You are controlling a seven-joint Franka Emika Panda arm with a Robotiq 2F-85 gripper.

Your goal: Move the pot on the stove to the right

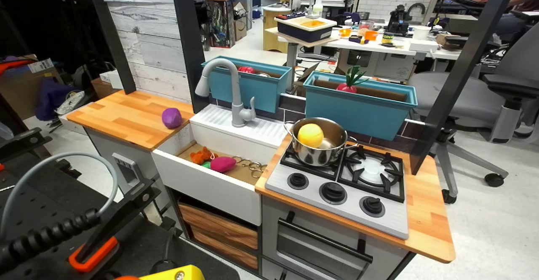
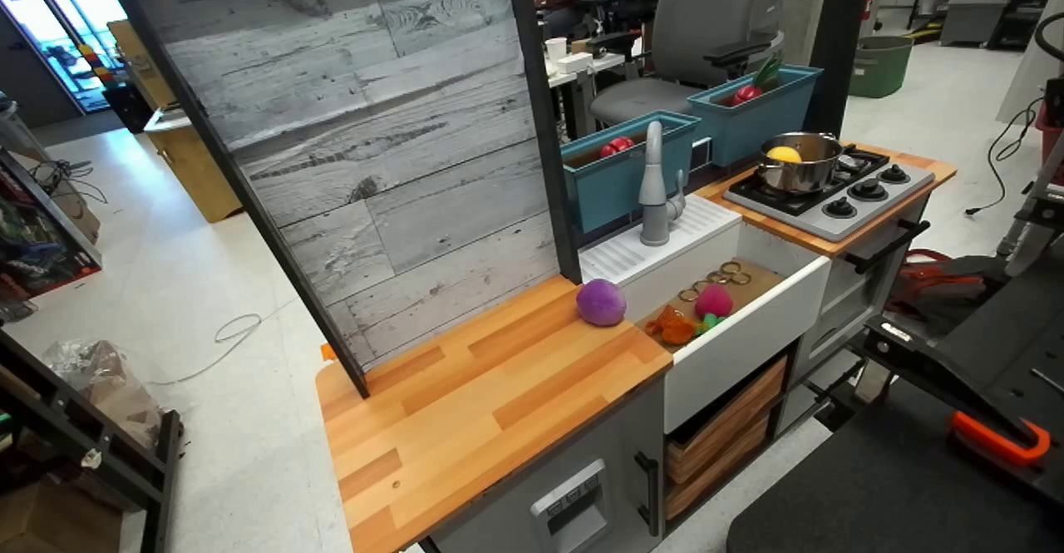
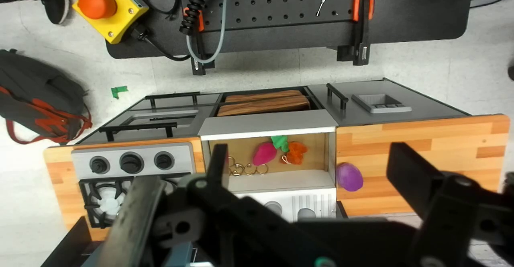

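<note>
The silver pot (image 1: 316, 158) sits on the left burner grate of the light grey stove (image 1: 353, 200). A yellow ball (image 1: 310, 135) lies inside it. The bare right grate (image 1: 372, 172) is beside the pot. The pot (image 2: 802, 177) and stove (image 2: 806, 217) also show in an exterior view. In the wrist view the stove (image 3: 115, 154) is at the lower left, and my gripper hides most or all of the pot. My gripper (image 3: 310, 162) is open and empty, its fingers wide apart, high above the sink and counter. It is out of view in both exterior views.
A white sink (image 1: 206, 187) with soft toys and rings is left of the stove. A grey faucet (image 1: 236, 86) rises behind it. Blue planters (image 1: 248, 90) (image 1: 353, 109) stand behind the pot. A black post (image 1: 463, 69) rises at the stove's right. A purple ball (image 1: 172, 118) rests on the left counter.
</note>
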